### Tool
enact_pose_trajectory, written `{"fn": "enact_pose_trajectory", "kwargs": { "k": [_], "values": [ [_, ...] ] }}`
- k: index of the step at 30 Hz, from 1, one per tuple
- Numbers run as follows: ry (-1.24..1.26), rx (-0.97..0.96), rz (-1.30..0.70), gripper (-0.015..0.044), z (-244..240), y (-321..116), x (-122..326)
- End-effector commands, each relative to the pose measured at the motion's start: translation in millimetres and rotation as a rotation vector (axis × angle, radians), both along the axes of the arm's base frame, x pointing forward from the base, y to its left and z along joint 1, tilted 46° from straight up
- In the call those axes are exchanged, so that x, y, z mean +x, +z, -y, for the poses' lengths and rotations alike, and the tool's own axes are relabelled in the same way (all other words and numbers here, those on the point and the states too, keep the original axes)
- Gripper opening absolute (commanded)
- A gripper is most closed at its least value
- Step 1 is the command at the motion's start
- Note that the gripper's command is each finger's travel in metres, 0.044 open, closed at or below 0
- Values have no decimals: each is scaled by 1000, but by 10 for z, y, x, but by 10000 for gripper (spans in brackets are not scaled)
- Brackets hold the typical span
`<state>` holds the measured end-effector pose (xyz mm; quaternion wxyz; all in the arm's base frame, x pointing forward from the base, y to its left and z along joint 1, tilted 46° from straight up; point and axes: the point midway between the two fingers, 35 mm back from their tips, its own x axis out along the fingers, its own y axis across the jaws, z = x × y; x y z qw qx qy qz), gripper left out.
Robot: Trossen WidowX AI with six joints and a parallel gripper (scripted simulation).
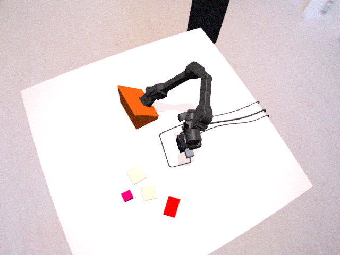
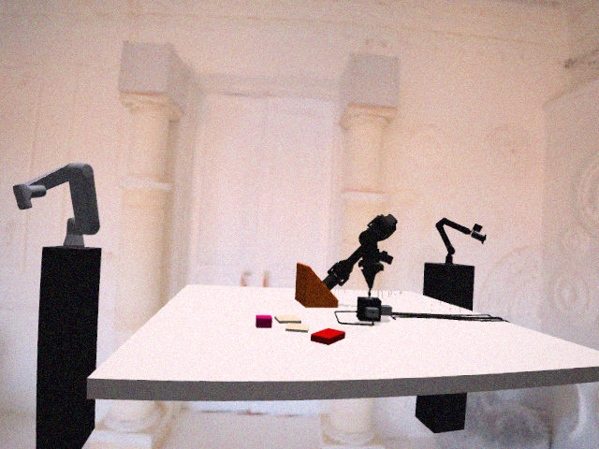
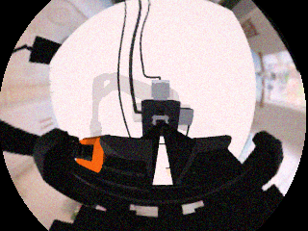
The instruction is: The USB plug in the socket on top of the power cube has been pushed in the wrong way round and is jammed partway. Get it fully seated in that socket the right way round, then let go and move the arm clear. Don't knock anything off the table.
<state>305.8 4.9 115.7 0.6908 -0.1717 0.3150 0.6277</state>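
Observation:
The black power cube [image 1: 180, 145] [image 2: 361, 310] [image 3: 147, 107] stands on the table with grey plugs in its sides; one grey plug [image 1: 189, 153] [image 2: 372, 312] faces the front. My gripper [image 2: 369, 290] [image 3: 161, 125] points down over the cube's top, its fingertips close together. It is shut on the USB plug, of which only a thin dark bit [image 2: 369, 294] shows between the tips and the cube top. A pale bracket-shaped marking [image 3: 160, 118] shows on the cube's top in the wrist view. The fingers hide the socket opening, the plug's depth and which way round it sits.
Cables run from the cube to the table edge, and one loops beside it. The orange wedge [image 1: 132, 100] [image 2: 309, 290] [image 3: 98, 155] stands behind at the arm's base. A pink block [image 1: 127, 195] [image 2: 263, 321], two cream pads and a red block [image 1: 171, 206] [image 2: 328, 336] lie toward the front.

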Motion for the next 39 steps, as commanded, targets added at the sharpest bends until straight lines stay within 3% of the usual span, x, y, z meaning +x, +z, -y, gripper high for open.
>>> {"fn": "enact_pose_trajectory", "kwargs": {
  "k": [1,39],
  "values": [
    [-5,4,1,0,-7,3,4],
    [-5,4,1,0,-40,-29,4]
  ]
}}
